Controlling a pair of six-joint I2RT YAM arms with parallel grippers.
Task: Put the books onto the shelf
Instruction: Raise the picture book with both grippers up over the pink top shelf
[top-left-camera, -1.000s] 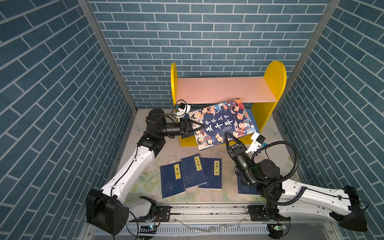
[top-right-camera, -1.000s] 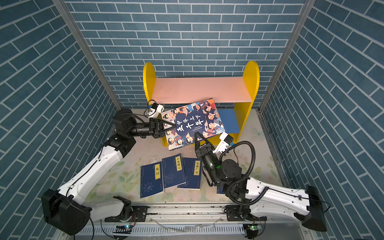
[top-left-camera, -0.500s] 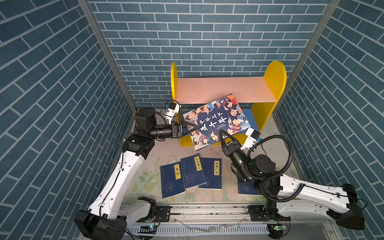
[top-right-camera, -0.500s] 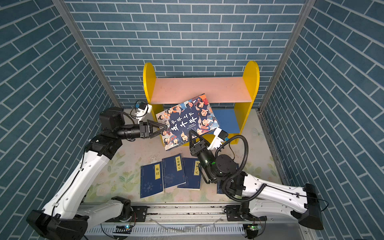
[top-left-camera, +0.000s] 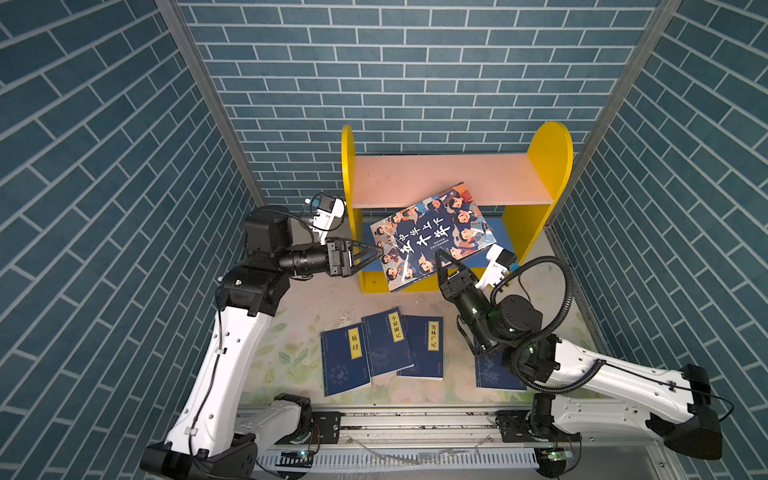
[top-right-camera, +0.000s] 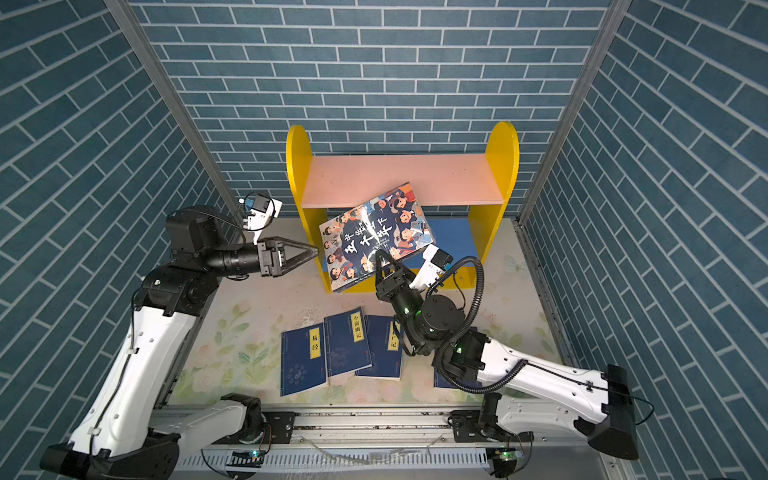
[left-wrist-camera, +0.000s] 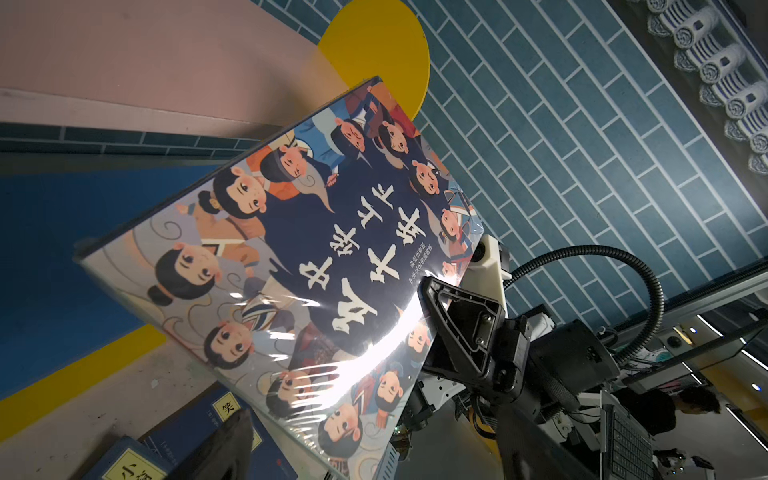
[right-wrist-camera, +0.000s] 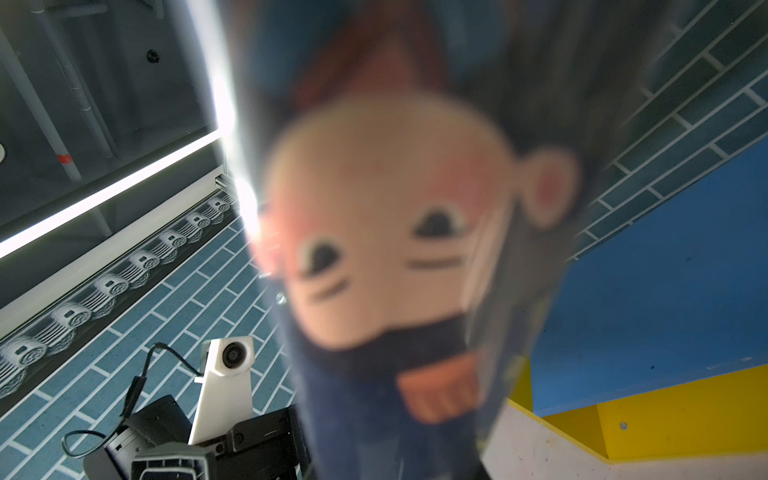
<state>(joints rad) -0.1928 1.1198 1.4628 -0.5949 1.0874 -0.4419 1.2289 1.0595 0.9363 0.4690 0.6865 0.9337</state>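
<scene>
Hanging tilted in front of the shelf (top-left-camera: 548, 166), the cartoon-cover book (top-left-camera: 432, 226) is clear of the table, and the right gripper (top-left-camera: 440, 257) has it clamped by its near edge. From the left wrist camera, one of its fingers (left-wrist-camera: 457, 324) lies flat on the glossy cover; the other is behind the book, out of sight. The middle of the right wrist view is blurred cover, one big cartoon face, so the tips are hidden there.

In both top views the book's far corner overlaps the front lip of the pink upper board (top-left-camera: 436, 178), and its body covers much of the blue lower board (top-right-camera: 453, 239). Whether it touches either, I can't tell.

The left gripper (top-right-camera: 313, 251) points at the book's left edge, jaws spread wide and gripping nothing. Its fingers (left-wrist-camera: 226, 440) are dark blurs far apart at the rim of its own camera's picture. Whether a tip touches the book is too close to call.

Down on the table, three navy paperbacks (top-left-camera: 384, 345) lie fanned and overlapping, yellow labels up. In a top view the right arm (top-right-camera: 432, 320) cuts across the third one's label. A fourth navy paperback (top-left-camera: 492, 374) is mostly buried under that arm.

The surface is a pale floral mat (top-left-camera: 291, 353) with a metal rail (top-left-camera: 415, 424) along the front. Blue brick-pattern walls (top-left-camera: 415, 83) close in three sides, topped by a roof-tile trim (left-wrist-camera: 727, 62). Past the arm, a dark-haired person (left-wrist-camera: 685, 405) shows dimly.
</scene>
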